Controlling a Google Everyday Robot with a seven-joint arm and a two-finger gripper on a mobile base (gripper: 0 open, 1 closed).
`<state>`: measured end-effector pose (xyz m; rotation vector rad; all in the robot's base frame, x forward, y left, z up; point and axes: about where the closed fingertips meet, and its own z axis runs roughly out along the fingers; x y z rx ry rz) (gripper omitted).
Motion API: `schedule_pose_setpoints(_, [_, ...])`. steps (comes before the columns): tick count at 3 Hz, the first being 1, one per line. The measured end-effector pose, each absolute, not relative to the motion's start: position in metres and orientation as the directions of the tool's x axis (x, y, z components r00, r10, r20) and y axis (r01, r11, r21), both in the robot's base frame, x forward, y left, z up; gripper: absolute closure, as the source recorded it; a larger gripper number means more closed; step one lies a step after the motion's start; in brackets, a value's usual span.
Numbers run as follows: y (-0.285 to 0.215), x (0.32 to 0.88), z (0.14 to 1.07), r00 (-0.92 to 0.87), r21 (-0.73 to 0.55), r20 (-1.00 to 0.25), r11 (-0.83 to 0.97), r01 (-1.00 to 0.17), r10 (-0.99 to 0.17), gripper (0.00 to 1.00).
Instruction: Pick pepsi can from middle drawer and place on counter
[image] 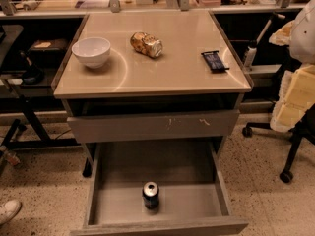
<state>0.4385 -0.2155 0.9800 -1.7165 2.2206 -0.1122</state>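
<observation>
The can (150,194) stands upright near the front of the open drawer (192,203); the pincer is partly in view at the right edge, open; it should descend straight, grip mid-body, then clear the walls before reaching the desk (172,68).

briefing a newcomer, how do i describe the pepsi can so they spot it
Below the glossy beige counter, the middle drawer is pulled open. The pepsi can stands upright near its front centre. It is dark blue with a silver top, unlike the gold-brown dented can lying on the counter; the gripper is partly in view at the right edge.
</observation>
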Motion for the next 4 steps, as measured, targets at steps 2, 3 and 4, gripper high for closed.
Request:
schedule_pose_setpoints(2, [-0.201, 0.443, 0.923, -0.228, -0.239, -0.204, 0.275, -0.931, -0.952, 0.0])
schedule_pose_setpoints(3, [-0.191, 0.447, 0.863, -0.23, -0.208, -0.192, 0.268, -0.941, -0.954, 0.0])
schedule_pose_setpoints(4, [-0.182, 0.443, 0.809, -0.244, -0.163, -0.192, 0.275, -0.947, -0.951, 0.0])
